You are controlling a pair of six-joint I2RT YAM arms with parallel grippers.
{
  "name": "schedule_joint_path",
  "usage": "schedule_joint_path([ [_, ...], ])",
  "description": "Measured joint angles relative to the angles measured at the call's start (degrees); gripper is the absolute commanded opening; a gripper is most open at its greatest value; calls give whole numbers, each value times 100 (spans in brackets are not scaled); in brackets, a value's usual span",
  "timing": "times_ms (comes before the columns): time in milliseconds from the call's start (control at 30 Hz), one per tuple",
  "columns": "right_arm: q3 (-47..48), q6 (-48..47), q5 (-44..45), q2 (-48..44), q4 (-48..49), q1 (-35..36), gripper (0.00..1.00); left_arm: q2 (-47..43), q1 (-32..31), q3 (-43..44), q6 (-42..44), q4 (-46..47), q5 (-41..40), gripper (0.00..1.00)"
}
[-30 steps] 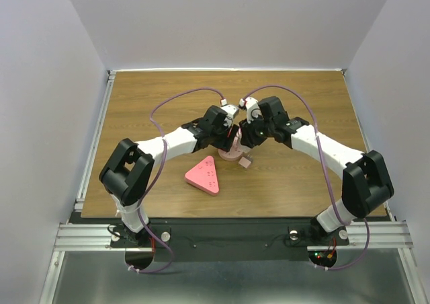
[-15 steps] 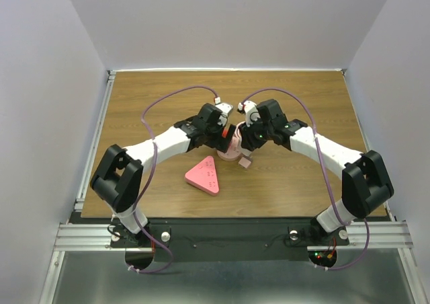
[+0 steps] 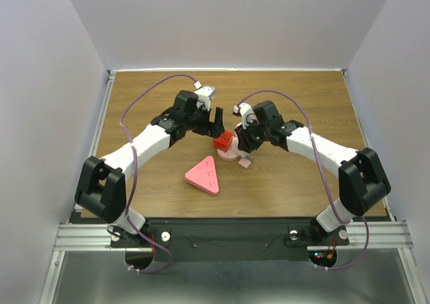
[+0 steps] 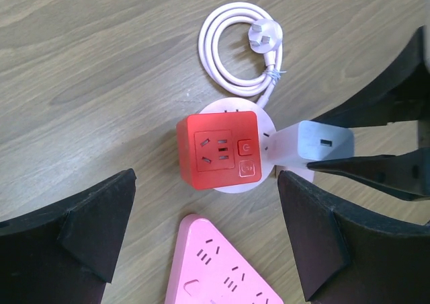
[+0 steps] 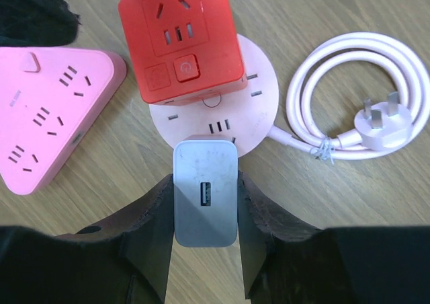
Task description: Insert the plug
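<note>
A red cube socket (image 3: 223, 142) is plugged on a round pink power strip (image 3: 233, 156) at the table's middle. It shows in the left wrist view (image 4: 218, 149) and the right wrist view (image 5: 183, 38). My right gripper (image 5: 205, 206) is shut on a grey-white USB charger plug (image 5: 205, 193), held at the near edge of the round strip (image 5: 252, 109), beside a free socket. The charger also shows in the left wrist view (image 4: 312, 144). My left gripper (image 4: 208, 240) is open and empty, above the red cube and back-left of it (image 3: 215, 120).
A pink triangular power strip (image 3: 203, 175) lies in front-left of the round one, close to it (image 5: 47, 109). The round strip's white cord (image 5: 366, 109) is coiled beside it with its plug lying loose.
My left arm has drawn back up and to the left, off the red cube, which now shows uncovered. The right gripper stays by the round strip with the charger.
</note>
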Motion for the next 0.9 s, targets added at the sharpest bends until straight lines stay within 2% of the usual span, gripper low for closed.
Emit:
schedule_joint_path([
  [433, 2, -221, -17, 164, 116, 92, 0, -105, 317, -133, -111, 59, 413, 99],
  [900, 131, -463, 96, 380, 345, 120, 0, -120, 356, -133, -109, 63, 577, 99],
])
